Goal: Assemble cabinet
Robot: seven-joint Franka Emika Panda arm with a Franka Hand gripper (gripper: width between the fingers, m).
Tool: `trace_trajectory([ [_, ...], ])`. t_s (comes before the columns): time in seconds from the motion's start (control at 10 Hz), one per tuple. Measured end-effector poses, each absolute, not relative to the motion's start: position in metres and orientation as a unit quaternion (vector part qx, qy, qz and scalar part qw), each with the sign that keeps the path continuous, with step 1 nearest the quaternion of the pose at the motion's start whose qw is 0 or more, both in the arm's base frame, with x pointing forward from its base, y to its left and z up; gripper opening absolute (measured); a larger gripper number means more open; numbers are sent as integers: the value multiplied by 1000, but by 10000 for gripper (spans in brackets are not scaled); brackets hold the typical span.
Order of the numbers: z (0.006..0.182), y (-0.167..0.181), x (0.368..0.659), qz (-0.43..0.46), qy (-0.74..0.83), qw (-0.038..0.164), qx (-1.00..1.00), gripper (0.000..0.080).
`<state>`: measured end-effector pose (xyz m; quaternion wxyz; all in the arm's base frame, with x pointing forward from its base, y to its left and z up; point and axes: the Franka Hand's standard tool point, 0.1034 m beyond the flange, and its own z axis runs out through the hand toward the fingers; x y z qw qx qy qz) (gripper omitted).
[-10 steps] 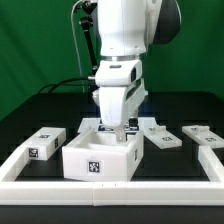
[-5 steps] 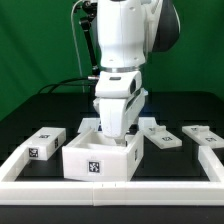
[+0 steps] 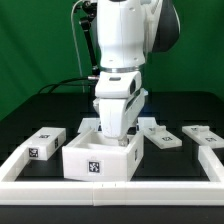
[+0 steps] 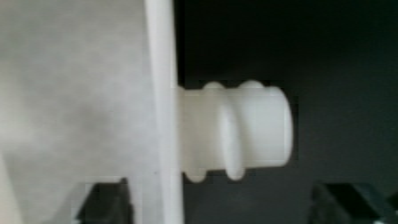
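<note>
Black counter (image 3: 30, 110), green backdrop (image 3: 30, 50): I am holding the pincer (image 4: 231, 205) low in the cabinet's open box (image 3: 75, 160), fingers (image 4: 356, 205) standing apart, gripping nothing. Its wall (image 4: 89, 100) and ribbed peg (image 4: 240, 130) are lying just ahead, between the fingers, the wall's edge crossing their closing line.

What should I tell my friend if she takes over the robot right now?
Gripper: open, nothing held, fingers either side of a thin white wall that has a ribbed peg sticking out. It hangs low at the back of the open box.
Parts: left block lies at the exterior view's left, right blocks at its right, all flat on the table.
Done: no panel looks fitted to the box.
Left: pick up and attach the loose pieces.
</note>
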<state>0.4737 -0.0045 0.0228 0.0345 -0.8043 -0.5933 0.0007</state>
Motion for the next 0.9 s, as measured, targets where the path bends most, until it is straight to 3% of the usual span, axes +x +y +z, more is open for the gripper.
trace_trajectory([
  [0.1,23,-5,474,1,-593,34,-804,209],
  [0.2,23,-5,474,1,-593,34,-804,209],
  [0.3,23,-5,474,1,-593,34,-804,57],
  [0.9,24,-5,475,-2,-593,32,-804,36],
])
